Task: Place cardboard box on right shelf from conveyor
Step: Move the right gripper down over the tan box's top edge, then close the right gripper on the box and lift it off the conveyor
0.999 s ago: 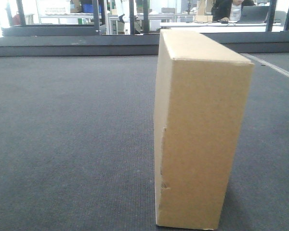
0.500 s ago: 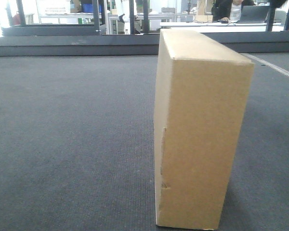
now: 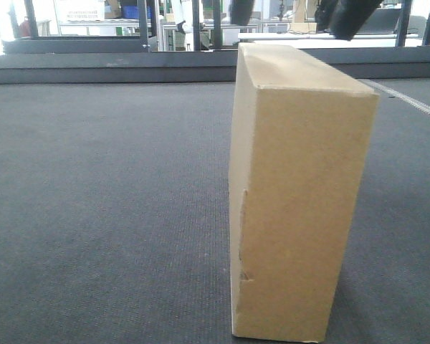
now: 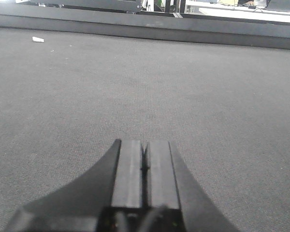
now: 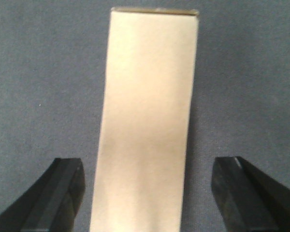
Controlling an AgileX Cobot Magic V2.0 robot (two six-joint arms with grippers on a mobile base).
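Note:
The cardboard box [image 3: 301, 193] is plain tan and stands upright on a narrow edge on the dark grey conveyor [image 3: 107, 179]. My right gripper [image 3: 294, 14] hangs open just above the box's top, its two dark fingers showing at the upper edge of the front view. In the right wrist view the box's narrow top face [image 5: 147, 121] lies between the spread fingers [image 5: 63, 193], apart from both. My left gripper [image 4: 144, 143] is shut with nothing in it, low over bare belt [image 4: 135, 72]. The right shelf is out of view.
A dark side rail [image 3: 107, 68] runs along the belt's far edge, with steel posts and desks behind it. A small white scrap [image 4: 37, 39] lies on the belt far left. A pale line [image 3: 408, 100] crosses the belt at the right.
The right gripper's fingers have come down into the top of the front view, over the box. The box has not moved.

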